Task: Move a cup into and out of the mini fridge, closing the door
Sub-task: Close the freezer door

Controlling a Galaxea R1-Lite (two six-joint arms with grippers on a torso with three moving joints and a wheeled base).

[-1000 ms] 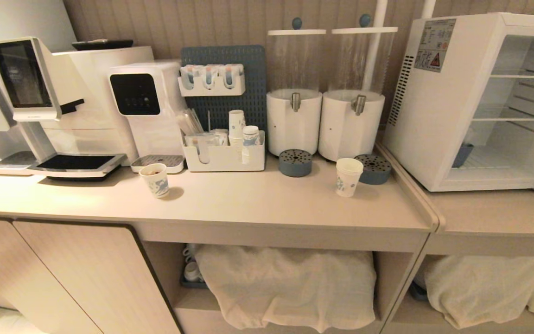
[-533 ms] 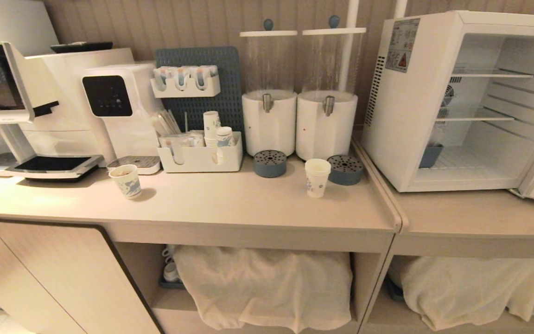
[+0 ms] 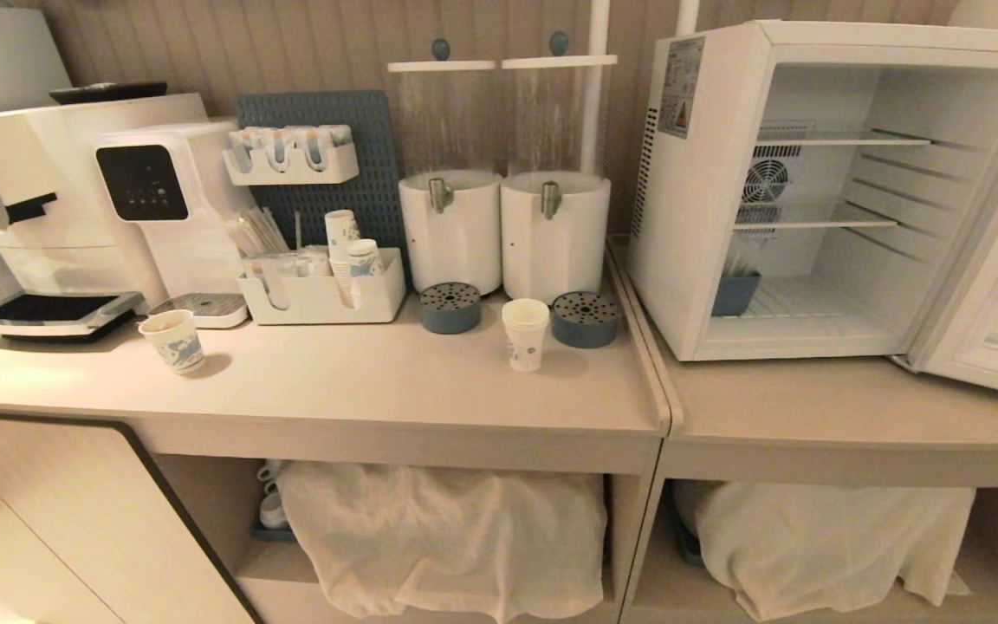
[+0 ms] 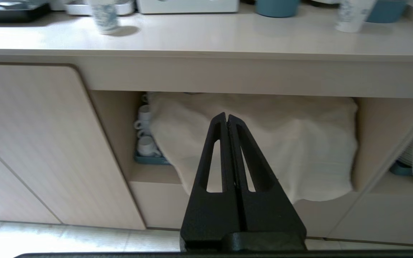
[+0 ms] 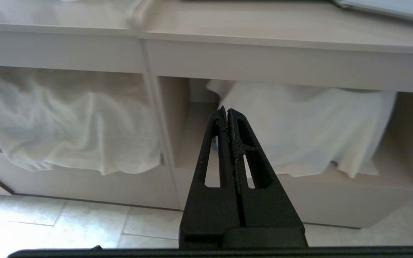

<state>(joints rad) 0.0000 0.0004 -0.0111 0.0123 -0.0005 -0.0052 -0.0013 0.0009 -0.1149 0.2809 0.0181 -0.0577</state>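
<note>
While both arms hung low before the cabinets, outside the head view, the small white paper cup with a blue printed pattern (image 3: 525, 334) stood upright near the centre of the head frame on the pale beige counter (image 3: 360, 390), just beside a round blue-grey perforated drip tray (image 3: 585, 318) and in front of two white cylindrical dispensers with clear tops (image 3: 503, 230). At the right of the frame sat the white box-shaped mini fridge (image 3: 811, 191) on a neighbouring beige counter section, with its white wire shelves and rear fan showing and a small blue container on its floor at the left. Its pale framed door (image 3: 997, 260) stood swung open at the right edge of the frame. A like paper cup with a brown inside (image 3: 172, 341) stood at the left of the frame, well apart from the first, near a white coffee machine with a black panel (image 3: 161, 199).

In the left wrist view the black left gripper (image 4: 227, 120) had its fingers pressed together, empty, in the lower centre of the frame, facing a white cloth (image 4: 264, 143) in an open shelf. In the right wrist view the black right gripper (image 5: 227, 111) was likewise closed on nothing, at the lower centre of its frame, before a second cloth-covered shelf.
</note>
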